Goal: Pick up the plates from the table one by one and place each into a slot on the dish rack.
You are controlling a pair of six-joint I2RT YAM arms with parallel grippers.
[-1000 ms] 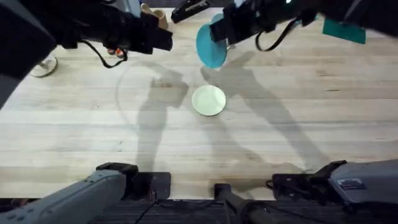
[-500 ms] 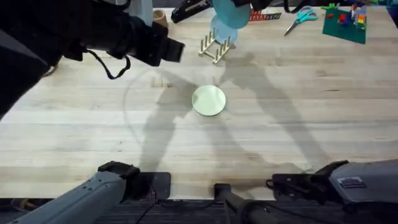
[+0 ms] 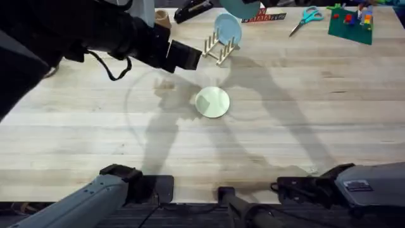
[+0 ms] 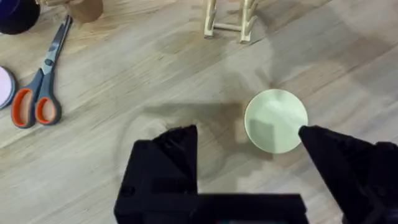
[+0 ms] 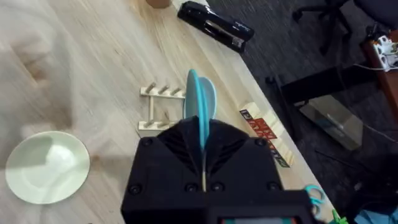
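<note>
A teal plate (image 5: 200, 102) stands on edge in my right gripper (image 5: 203, 168), which is shut on its rim. It hangs right at the far end of the small wooden dish rack (image 5: 158, 111); from overhead a separate sky-blue plate overlaps the dish rack (image 3: 218, 48). I cannot tell whether it sits between the pegs. The cream-yellow plate (image 3: 212, 102) lies flat on the table (image 3: 304, 120). My left gripper (image 4: 249, 142) hovers open above the table, with the cream plate (image 4: 275, 120) just beyond one finger.
Orange-handled scissors (image 4: 37, 93) and a pink dish (image 4: 4, 87) lie left of the rack. A black stapler (image 5: 214, 25), teal scissors (image 3: 307, 15) and a green plate with bricks (image 3: 351, 24) line the table's far edge.
The right gripper carried the teal plate back and up. The left arm barely moved; its gripper opened.
</note>
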